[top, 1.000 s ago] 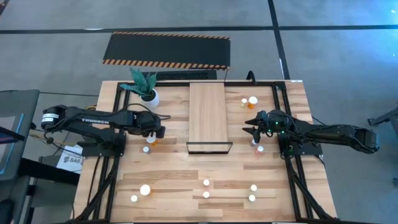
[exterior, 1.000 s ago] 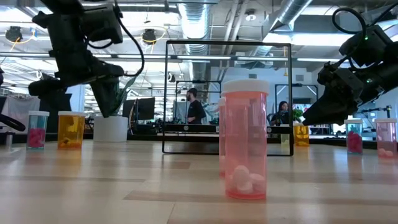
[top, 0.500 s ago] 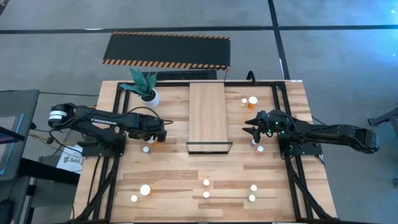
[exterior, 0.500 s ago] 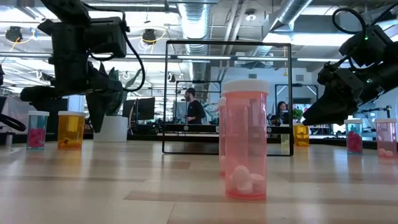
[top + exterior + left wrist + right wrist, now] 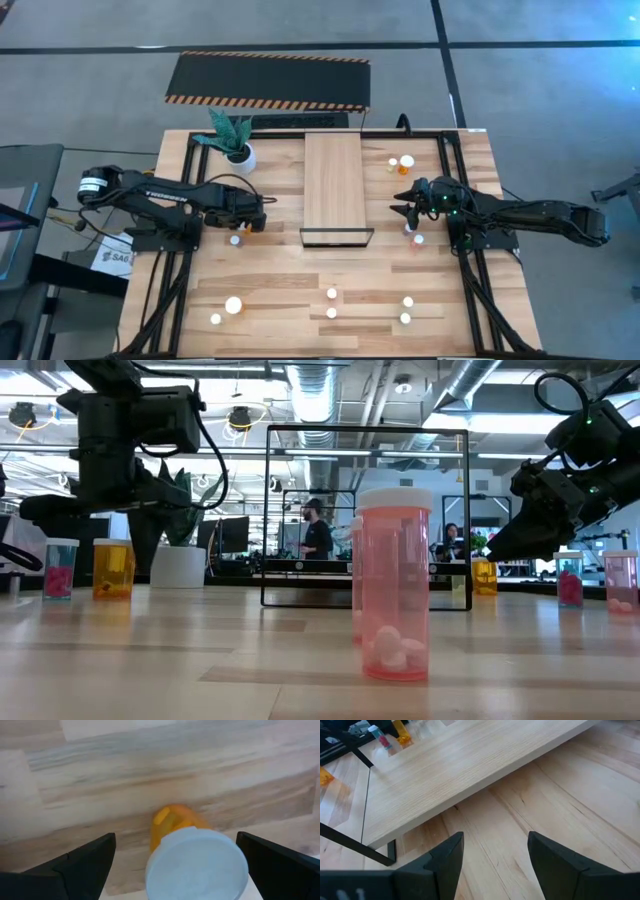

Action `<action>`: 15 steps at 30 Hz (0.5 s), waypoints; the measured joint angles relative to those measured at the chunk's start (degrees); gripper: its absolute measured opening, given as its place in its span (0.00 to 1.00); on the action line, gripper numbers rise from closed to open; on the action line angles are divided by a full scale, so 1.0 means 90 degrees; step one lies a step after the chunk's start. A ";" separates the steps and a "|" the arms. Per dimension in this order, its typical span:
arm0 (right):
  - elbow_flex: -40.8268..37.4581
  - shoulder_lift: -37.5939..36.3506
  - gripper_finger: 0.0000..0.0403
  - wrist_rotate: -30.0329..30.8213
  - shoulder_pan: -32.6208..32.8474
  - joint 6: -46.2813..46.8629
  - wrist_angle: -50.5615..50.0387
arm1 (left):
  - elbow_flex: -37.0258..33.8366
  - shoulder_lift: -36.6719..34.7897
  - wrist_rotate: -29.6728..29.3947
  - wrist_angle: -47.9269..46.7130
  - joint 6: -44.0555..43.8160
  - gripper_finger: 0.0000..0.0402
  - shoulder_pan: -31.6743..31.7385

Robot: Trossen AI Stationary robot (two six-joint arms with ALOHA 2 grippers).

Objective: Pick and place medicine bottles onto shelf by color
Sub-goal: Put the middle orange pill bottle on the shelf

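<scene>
An orange medicine bottle with a white cap (image 5: pixel 195 860) stands upright on the plank table, left of the shelf (image 5: pixel 333 185); it also shows in the high view (image 5: pixel 246 228). My left gripper (image 5: pixel 176 840) is open above it, pointing down. One finger stands on each side of the cap, apart from it. A smaller bottle (image 5: pixel 235 240) stands just nearer. My right gripper (image 5: pixel 402 212) is open and empty, right of the shelf's black-framed near end (image 5: pixel 337 238).
A potted plant (image 5: pixel 235 143) stands at the far left. A few bottles (image 5: pixel 404 163) stand at the far right, and two (image 5: pixel 413 234) by my right gripper. Several bottles (image 5: pixel 332 303) stand along the near edge, a pink one (image 5: pixel 395 585) among them. A black striped mat (image 5: pixel 268 80) lies beyond the table.
My left gripper has come down toward the orange bottle and gone a little toward the table's near edge, so its open fingers now stand on either side of the cap. The bottles have not moved.
</scene>
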 joint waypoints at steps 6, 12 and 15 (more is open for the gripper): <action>0.0000 0.0000 0.61 0.0000 0.0001 0.0001 0.0000 | 0.0000 0.0000 -0.0112 0.0027 -0.0145 0.99 0.0001; -0.0001 0.0001 0.61 -0.0002 0.0001 0.0001 0.0000 | 0.0000 0.0000 -0.0158 0.0041 -0.0204 0.93 0.0001; 0.0000 0.0000 0.61 -0.0001 0.0001 0.0002 0.0000 | 0.0000 0.0000 -0.0161 0.0059 -0.0204 0.89 0.0001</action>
